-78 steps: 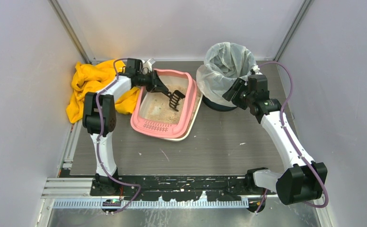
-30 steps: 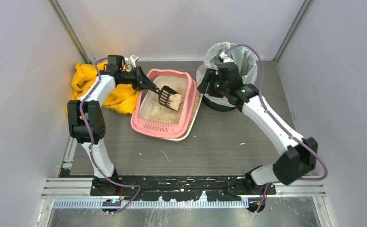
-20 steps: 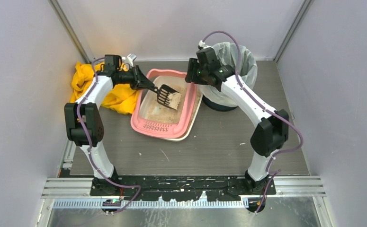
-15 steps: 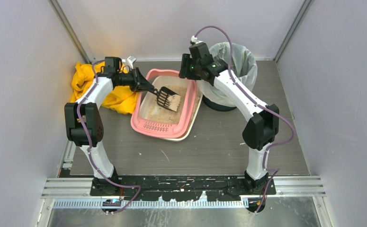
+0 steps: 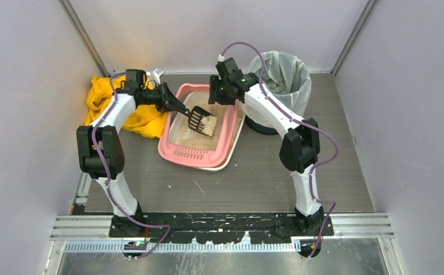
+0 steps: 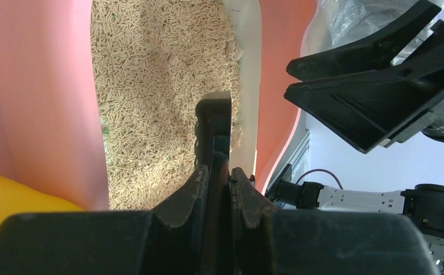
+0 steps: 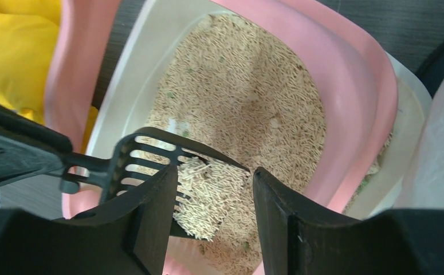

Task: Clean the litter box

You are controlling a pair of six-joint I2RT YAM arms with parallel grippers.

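Observation:
The pink litter box (image 5: 175, 153) lies at the back middle of the table with beige litter (image 5: 191, 139) in it. My left gripper (image 5: 171, 103) is shut on the handle of a black slotted scoop (image 5: 203, 120). The scoop hangs level over the box with a heap of litter on it. In the left wrist view the fingers (image 6: 193, 189) clamp the handle (image 6: 219, 172) over the litter (image 6: 150, 86). My right gripper (image 5: 214, 95) is open and empty above the box's far end. Its wrist view looks down between its fingertips (image 7: 215, 175) at the loaded scoop (image 7: 145, 152) and the box rim (image 7: 357, 97).
A round bin with a clear liner (image 5: 279, 80) stands right of the box, behind the right arm. A crumpled yellow cloth (image 5: 116, 106) lies left of the box under the left arm. A cream tray edge (image 5: 235, 146) shows under the pink box.
The right arm has swung left from the bin to above the litter box's far end. The left gripper has lifted the scoop out of the litter and holds it level and loaded.

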